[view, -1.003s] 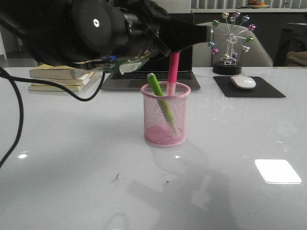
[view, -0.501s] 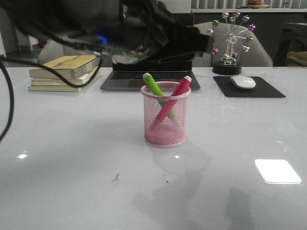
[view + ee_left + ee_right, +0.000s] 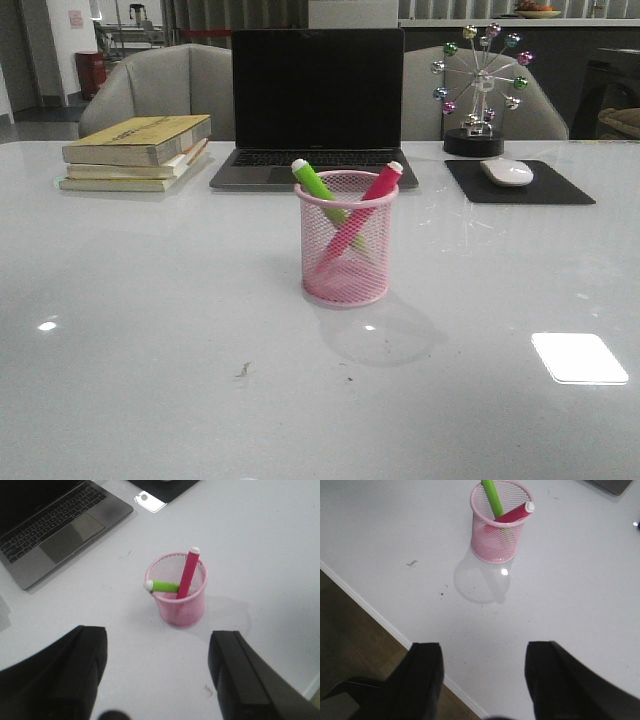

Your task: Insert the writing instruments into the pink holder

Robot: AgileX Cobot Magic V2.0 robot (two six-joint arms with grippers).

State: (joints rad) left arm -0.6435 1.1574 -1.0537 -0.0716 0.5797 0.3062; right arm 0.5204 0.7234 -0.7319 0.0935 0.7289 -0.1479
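Front view: a round pink wire-mesh pen cup (image 3: 346,240) stands upright near the middle of the glossy white table (image 3: 150,330), with both thick markers inside it. The lime green marker (image 3: 317,184) leans toward my left, its white end above the rim; the pink-red marker (image 3: 372,195) leans toward my right, its white end also clear of the rim, and the two cross inside the mesh. Neither of my arms appears in this view.

Behind the cup sits an open grey laptop (image 3: 315,110) with a dark screen. A stack of books (image 3: 135,152) lies to its left. On the right, a white mouse (image 3: 507,171) rests on a black mouse pad (image 3: 518,182), with a small Ferris-wheel ornament (image 3: 480,90) carrying coloured balls just behind.

From my left wrist camera, my left gripper (image 3: 157,672) hangs above the table with its dark fingers spread wide, holding nothing, the cup well apart from them. My right gripper (image 3: 485,680) is likewise spread and empty over the table's near edge, the cup and its shadow well apart beyond the fingers.
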